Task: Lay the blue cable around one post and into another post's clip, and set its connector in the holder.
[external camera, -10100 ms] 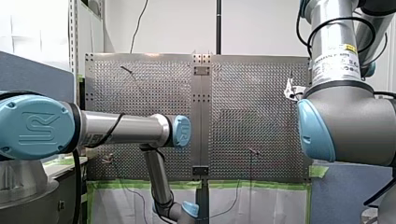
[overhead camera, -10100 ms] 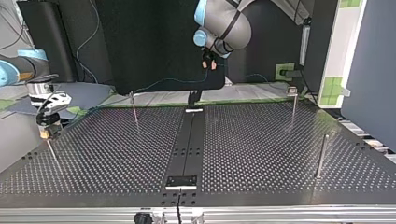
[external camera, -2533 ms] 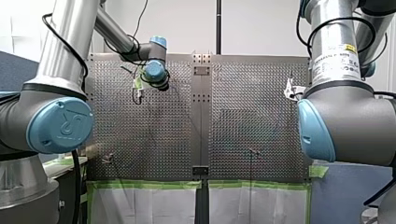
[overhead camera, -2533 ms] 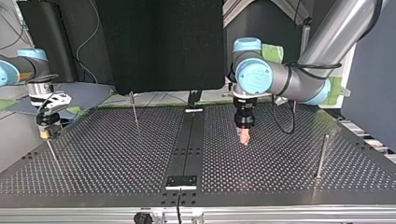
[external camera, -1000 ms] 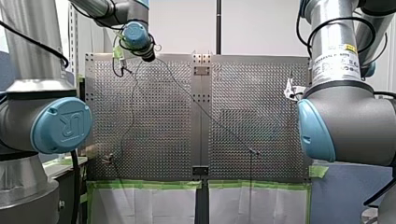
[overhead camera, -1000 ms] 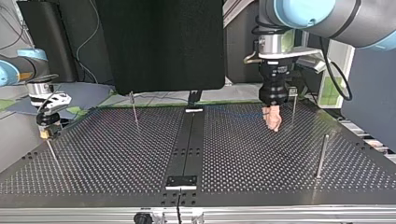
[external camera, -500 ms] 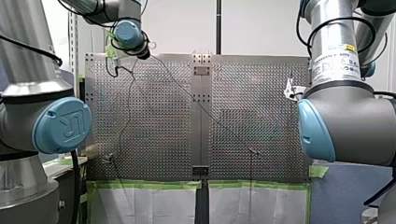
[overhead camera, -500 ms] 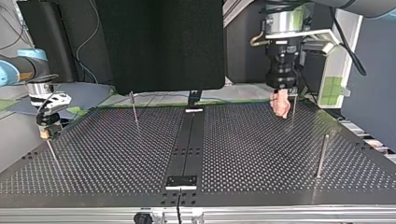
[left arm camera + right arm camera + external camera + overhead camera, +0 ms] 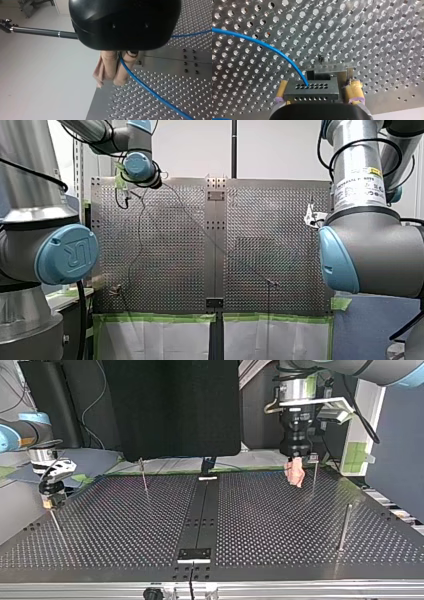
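1. Blue cable (image 9: 262, 42) ends, nearest me, in its black connector (image 9: 310, 91). The right gripper (image 9: 317, 85) has its yellow pads closed against the block's flat sides, which looks a sound hold on that rigid part.
2. Beyond it, the thin line curves away over the perforated table (image 9: 125, 535). I'd judge it light and limp, apt to sag.
3. Farthest off, the left gripper (image 9: 112, 81) pinches the cable between fully closed beige pads, just beside a clip-topped post (image 9: 314, 477). Gripping close to the post should give the most control.

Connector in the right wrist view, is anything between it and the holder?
Nothing visible. The connector, held between my right gripper's yellow pads, sits right in front of the metal holder; the blue cable arcs away from it.
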